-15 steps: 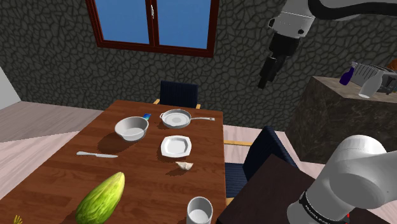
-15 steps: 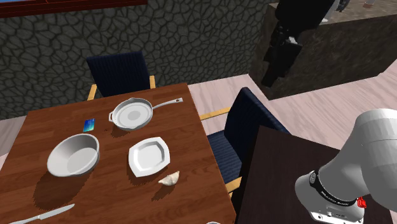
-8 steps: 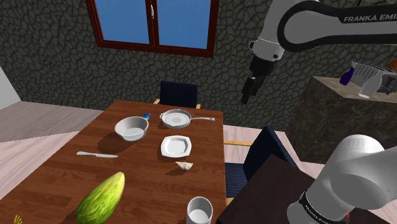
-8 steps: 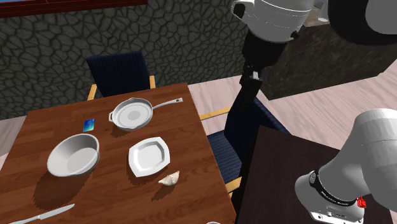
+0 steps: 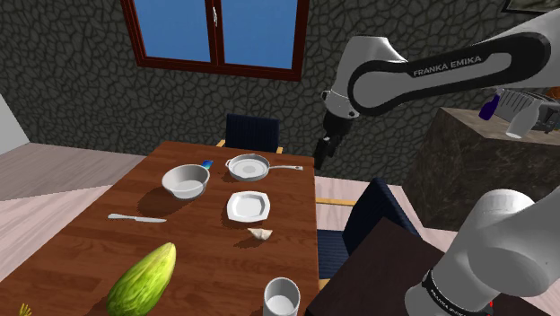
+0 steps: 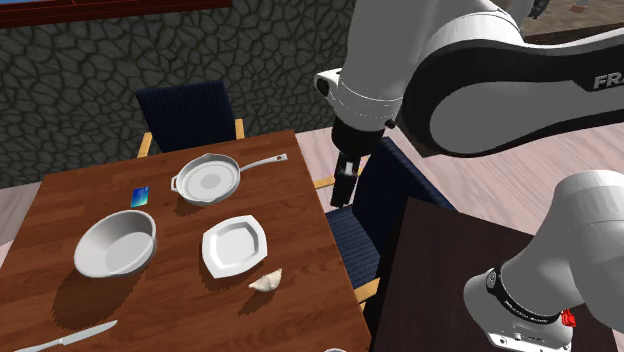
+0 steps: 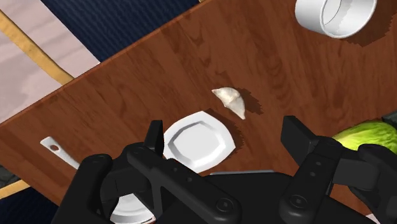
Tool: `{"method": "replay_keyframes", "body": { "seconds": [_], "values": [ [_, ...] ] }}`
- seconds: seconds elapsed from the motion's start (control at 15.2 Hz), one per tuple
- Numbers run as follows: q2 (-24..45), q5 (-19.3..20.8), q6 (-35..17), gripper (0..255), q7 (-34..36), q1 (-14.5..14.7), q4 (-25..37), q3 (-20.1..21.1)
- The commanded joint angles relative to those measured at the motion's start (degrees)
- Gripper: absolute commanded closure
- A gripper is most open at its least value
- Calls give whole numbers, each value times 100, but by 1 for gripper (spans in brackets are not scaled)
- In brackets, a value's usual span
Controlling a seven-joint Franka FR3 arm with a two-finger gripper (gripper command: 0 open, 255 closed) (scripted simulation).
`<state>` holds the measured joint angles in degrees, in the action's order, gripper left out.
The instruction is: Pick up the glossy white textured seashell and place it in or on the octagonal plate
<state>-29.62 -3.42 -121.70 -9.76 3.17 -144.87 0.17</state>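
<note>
The small off-white ridged seashell [image 5: 259, 234] [image 6: 266, 282] [image 7: 229, 100] lies on the brown wooden table, just in front of the white octagonal plate [image 5: 248, 206] [image 6: 235, 246] [image 7: 198, 140] and apart from it. My black gripper [image 5: 323, 151] [image 6: 345, 185] [image 7: 226, 139] hangs in the air above the table's edge near the pan handle, well above and beyond the shell. In the wrist view its fingers [image 7: 154, 137] stand wide apart with nothing between them, and plate and shell lie far below.
On the table [image 5: 206, 251] also stand a white bowl [image 5: 186, 180], a frying pan [image 5: 249, 166], a knife [image 5: 136, 217], a large green melon [image 5: 142, 280] and a white cup [image 5: 281, 296]. Dark blue chairs [image 6: 385, 200] [image 6: 190, 113] stand at two sides.
The arm has swung down and toward the table, from high up near the stone wall to just above the table's edge. The fingers stayed open. Nothing on the table moved.
</note>
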Motion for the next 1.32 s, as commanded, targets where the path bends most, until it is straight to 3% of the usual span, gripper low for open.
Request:
{"method": "replay_keyframes", "body": {
  "seconds": [0.0,0.59,1.25],
  "values": [
    [323,-60,-471,0,-59,60,-146,16],
    [2235,-399,-2150,0,-370,349,57,116],
    [4546,-804,-3462,0,-806,540,1027,358]
  ]
}}
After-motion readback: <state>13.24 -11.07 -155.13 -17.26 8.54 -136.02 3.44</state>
